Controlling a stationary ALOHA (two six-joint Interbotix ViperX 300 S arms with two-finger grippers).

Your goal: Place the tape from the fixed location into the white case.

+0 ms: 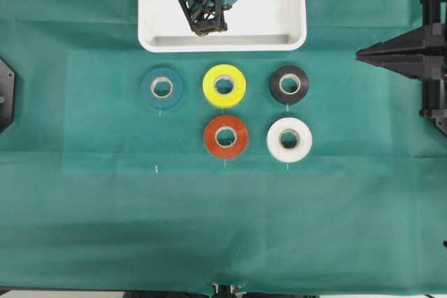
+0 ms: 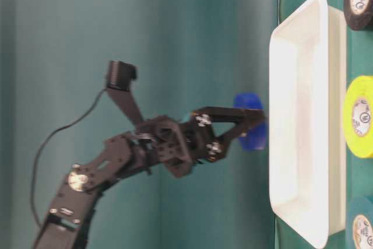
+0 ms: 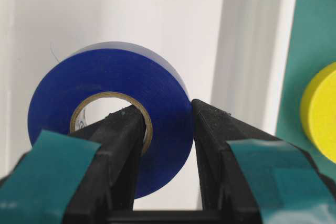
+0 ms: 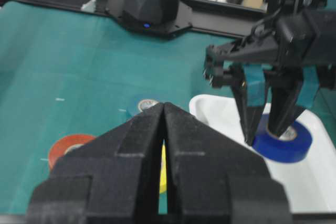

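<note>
The tape [image 3: 157, 90], a royal-blue roll with a pale core, hangs in my left gripper [image 3: 167, 109]. One finger goes through the core and the other presses on the outer wall, so the gripper is shut on the roll's side. The white case [image 1: 279, 12] lies at the back middle of the table. From table level the tape [image 2: 252, 122] hovers just above the rim of the case [image 2: 294, 74]. My right gripper [image 4: 164, 106] is shut and empty, parked at the right edge of the table [image 1: 363, 54].
Five other rolls lie on the green cloth in front of the case: teal [image 1: 162, 87], yellow [image 1: 224, 85], black [image 1: 289, 84], orange-red [image 1: 225, 136] and white [image 1: 289, 139]. The left arm's wrist [image 1: 201, 1] covers part of the case.
</note>
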